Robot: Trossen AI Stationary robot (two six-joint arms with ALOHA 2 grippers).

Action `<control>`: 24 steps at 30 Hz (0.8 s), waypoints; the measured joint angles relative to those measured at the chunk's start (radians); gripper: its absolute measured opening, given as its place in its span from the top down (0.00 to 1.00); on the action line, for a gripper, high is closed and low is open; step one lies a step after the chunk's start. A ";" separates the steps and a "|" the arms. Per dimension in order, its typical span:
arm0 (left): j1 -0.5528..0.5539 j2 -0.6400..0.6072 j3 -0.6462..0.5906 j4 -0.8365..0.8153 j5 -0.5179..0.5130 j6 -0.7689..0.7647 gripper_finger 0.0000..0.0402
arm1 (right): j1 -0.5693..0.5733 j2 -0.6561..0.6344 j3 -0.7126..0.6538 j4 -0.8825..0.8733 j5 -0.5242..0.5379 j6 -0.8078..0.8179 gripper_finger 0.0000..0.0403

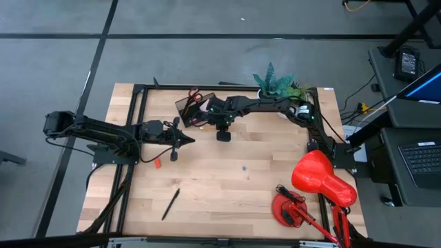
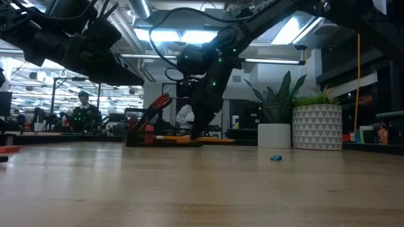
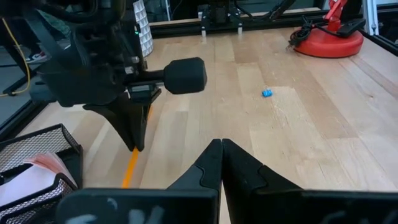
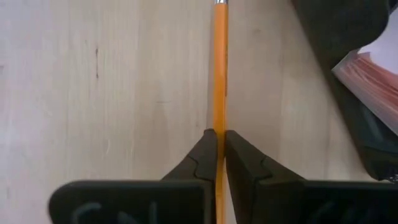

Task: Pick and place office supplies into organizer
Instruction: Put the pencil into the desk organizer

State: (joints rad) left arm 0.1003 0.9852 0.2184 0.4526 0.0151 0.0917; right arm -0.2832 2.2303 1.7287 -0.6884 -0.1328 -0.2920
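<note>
My right gripper points down at the table, just beside the dark organizer, and is shut on the orange pencil. The pencil is held level a little above the wood. The organizer holds red-handled scissors standing upright and a pink sticky-note pad. My left gripper is shut and touches nothing; it hovers a little nearer the table's near-left side. A black pen and a small red eraser lie flat on the table. My right gripper pinches the orange pencil's shaft between its two fingers, away from the metal-capped end. The fingers come from above, pointing down, one on each side of the shaft. The pencil stays level a little above the table top.
A tiny blue scrap sits mid-table. The red desk lamp fills the near right corner, and potted plants stand at the far edge. People show in the room beyond. Open wood stretches across the table's near half.
</note>
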 joint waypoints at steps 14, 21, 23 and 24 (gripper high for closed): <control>0.000 -0.154 0.000 0.001 0.000 0.001 0.99 | -0.001 -0.059 0.000 0.016 -0.001 0.003 0.94; 0.000 -0.226 0.000 0.003 -0.073 0.030 0.99 | -0.001 -0.114 0.000 0.048 0.000 0.001 0.94; 0.000 -0.247 0.000 0.003 -0.103 0.042 0.99 | -0.001 -0.132 0.000 0.052 -0.001 0.000 0.94; 0.000 -0.254 0.000 0.008 -0.109 0.051 0.99 | -0.001 -0.141 0.000 0.060 0.000 0.000 0.94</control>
State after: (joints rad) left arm 0.1005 0.7309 0.2188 0.4606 -0.0941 0.1423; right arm -0.2844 2.0888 1.7287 -0.6288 -0.1332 -0.2916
